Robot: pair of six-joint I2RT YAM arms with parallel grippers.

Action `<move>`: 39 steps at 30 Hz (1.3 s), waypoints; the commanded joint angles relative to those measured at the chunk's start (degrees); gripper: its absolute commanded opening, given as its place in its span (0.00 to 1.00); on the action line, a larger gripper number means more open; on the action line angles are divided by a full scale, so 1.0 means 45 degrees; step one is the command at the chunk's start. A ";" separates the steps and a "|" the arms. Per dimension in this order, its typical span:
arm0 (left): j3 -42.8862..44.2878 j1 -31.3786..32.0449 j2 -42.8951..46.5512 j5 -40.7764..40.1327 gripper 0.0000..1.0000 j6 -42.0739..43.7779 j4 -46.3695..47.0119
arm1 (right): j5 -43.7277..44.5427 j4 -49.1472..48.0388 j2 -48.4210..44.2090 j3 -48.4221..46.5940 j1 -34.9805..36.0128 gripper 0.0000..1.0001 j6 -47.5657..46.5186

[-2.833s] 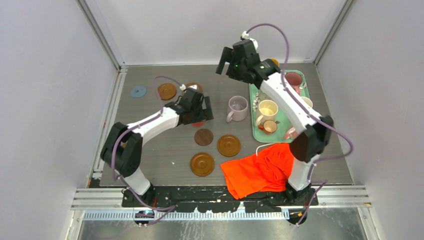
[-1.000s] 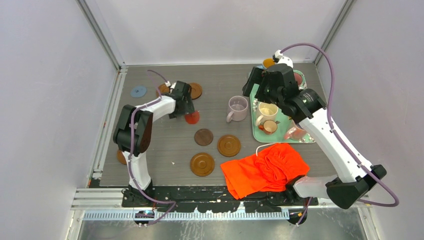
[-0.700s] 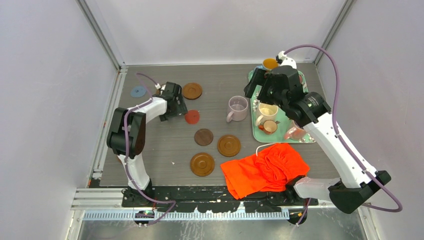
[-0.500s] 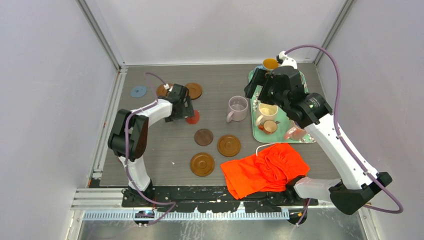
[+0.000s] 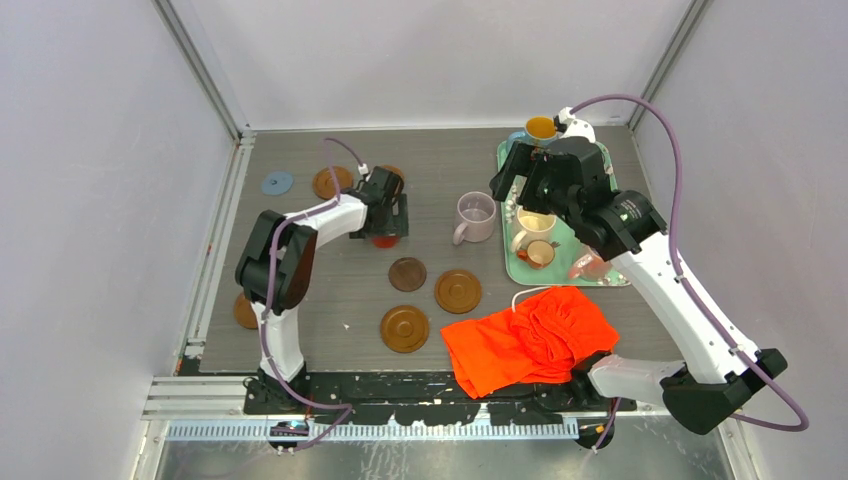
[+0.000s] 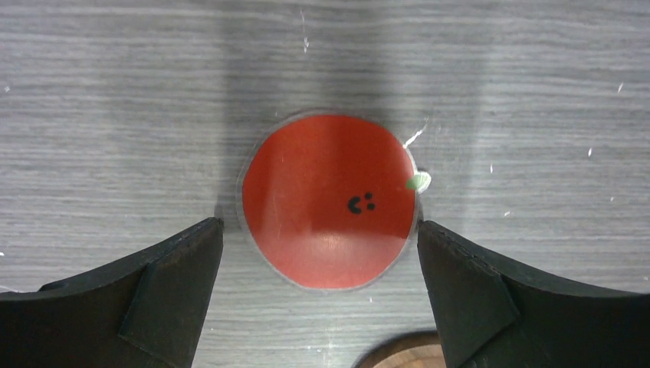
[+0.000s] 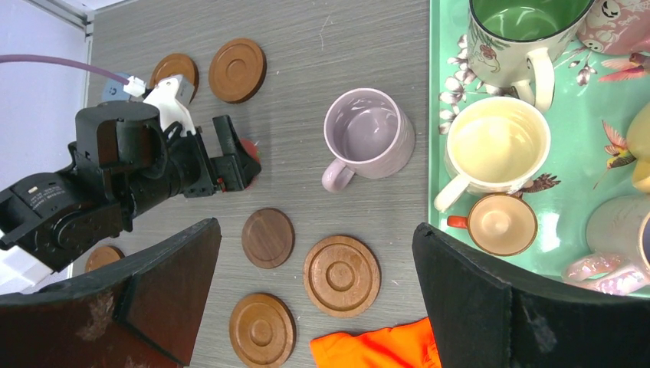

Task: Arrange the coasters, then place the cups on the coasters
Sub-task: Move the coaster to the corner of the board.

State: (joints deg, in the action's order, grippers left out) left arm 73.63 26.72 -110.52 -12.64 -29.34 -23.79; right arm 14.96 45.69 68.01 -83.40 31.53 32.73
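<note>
Under the left gripper [image 6: 318, 230], jaws apart, lay the red-orange coaster [image 6: 329, 201], largely hidden from above; the right gripper [image 7: 316, 228] gaped too.

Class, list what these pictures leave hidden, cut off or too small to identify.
1. Top view: red coaster mostly under the left end effector.
2. Left wrist view: brown coaster cut by the bottom edge.
3. Right wrist view: pink cup partly behind a black finger, cut by the edge.

A lone mug [image 5: 475, 212] stands just left of the tray [image 7: 575, 130] holding the other cups [image 5: 535, 218]; three coasters [image 5: 457, 291] lie before it. A cloth [image 5: 525, 340] lies right of them.
</note>
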 commanded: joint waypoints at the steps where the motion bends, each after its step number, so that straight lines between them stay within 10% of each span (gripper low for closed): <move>1: 0.0763 0.0086 -0.0690 -0.0180 1.00 0.0333 -0.0510 | -0.0004 -0.0330 -0.0296 0.0007 -0.0007 1.00 -0.0233; 17: -0.0270 -0.0548 -0.0483 -0.0406 0.73 -0.0581 -0.0712 | -0.0165 -0.0447 -0.0238 0.0149 -0.0002 1.00 -0.0318; 39: 0.0394 -0.5405 -0.0730 -0.0177 0.72 -0.1502 -0.2343 | -0.0037 -0.0475 -0.0465 0.0131 -0.0014 1.00 -0.0812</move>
State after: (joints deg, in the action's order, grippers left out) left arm 75.59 5.87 -111.42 -13.50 -35.40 -27.68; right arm 14.46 45.50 67.72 -82.48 31.53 30.57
